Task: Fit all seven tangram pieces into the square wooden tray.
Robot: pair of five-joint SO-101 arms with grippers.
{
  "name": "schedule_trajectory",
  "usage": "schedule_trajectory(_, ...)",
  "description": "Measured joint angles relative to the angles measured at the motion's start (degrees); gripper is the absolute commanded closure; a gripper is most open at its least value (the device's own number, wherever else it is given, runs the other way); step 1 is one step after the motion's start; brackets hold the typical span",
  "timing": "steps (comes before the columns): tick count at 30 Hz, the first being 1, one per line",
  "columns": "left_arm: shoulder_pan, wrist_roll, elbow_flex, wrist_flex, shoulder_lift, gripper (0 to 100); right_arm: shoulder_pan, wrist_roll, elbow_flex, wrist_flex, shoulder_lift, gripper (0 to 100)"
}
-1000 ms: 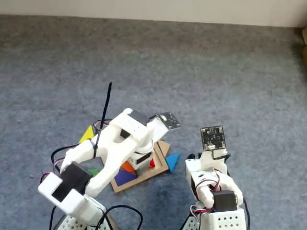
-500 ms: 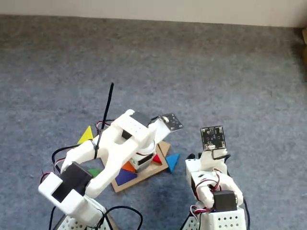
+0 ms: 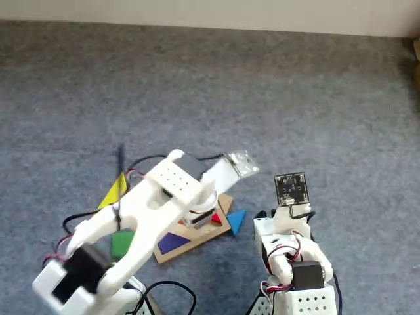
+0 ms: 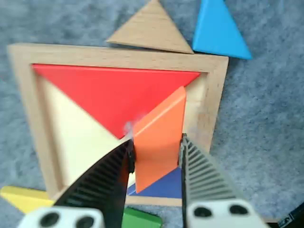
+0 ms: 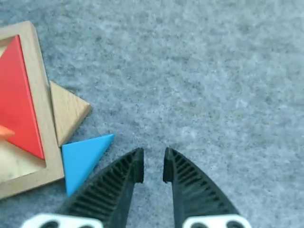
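Orange piece pinched in left hand over tray; shd level it, lower beside red triangle w/o jamming.

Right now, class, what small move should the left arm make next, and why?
Probably lower the orange piece and level it onto the bare floor of the wooden tray. The left gripper holds it tilted above the tray, one end lying across the red triangle, so it is not yet seated.
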Motion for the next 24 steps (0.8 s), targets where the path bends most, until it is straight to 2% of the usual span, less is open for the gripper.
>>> schedule_trajectory(10, 0.26, 1.41, 0.00, 3.78, -13.01, 98, 0.00, 0.00, 0.00, 0.00, 0.00, 92.2)
schedule_trajectory(16, 0.53, 2.64, 4.66, 3.43, -12.04, 98, 0.00, 0.00, 0.00, 0.00, 0.00, 92.2)
schedule_trajectory(24, 0.53, 2.64, 7.56, -4.31, -2.20, 96, 0.00, 0.00, 0.00, 0.00, 0.00, 92.2)
